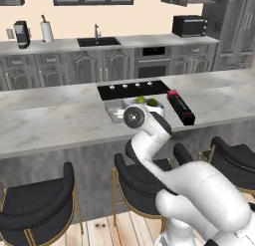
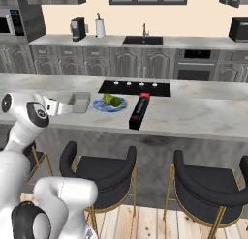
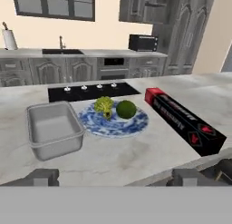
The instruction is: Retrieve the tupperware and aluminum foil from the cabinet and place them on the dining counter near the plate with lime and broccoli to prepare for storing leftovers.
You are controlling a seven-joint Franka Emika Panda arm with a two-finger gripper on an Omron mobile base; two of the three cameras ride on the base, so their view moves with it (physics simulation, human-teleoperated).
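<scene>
Hovering back from the dining counter (image 3: 118, 159), the gripper (image 3: 115, 177) has its jaws spread wide and grips nothing; ahead, the tupperware (image 3: 53, 129) sits just beside the plate (image 3: 136, 124) with broccoli (image 3: 104, 105) and lime (image 3: 126, 109); the aluminum foil (image 3: 183, 120) box lies on the plate's other side; the tub looks light, stiff and slick, best pinched at a wall; the box across its narrow width.

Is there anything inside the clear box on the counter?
Empty. In the hand view, the tupperware sits upright beside the plate, and only its bare bottom shows through the open top.
</scene>
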